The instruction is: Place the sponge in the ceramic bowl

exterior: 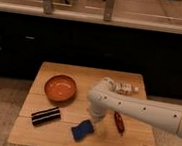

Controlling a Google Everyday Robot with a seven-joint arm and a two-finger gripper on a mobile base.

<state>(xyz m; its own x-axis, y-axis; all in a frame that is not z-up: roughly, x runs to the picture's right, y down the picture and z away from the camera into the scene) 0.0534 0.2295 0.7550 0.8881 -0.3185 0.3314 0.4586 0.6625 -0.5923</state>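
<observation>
The blue sponge (82, 131) lies flat near the front edge of the wooden table (125, 145). The orange-red ceramic bowl (60, 87) sits at the table's left rear, with nothing in it. My white arm reaches in from the right and bends downward. Its gripper (97, 123) hangs just above the table, right beside the sponge's upper right corner. The gripper is open and nothing is between its fingers.
A black striped bar (46, 115) lies left of the sponge, in front of the bowl. A dark red oblong object (118, 122) lies right of the gripper. A white bottle lies on its side at the table's back right. A dark counter rises behind the table.
</observation>
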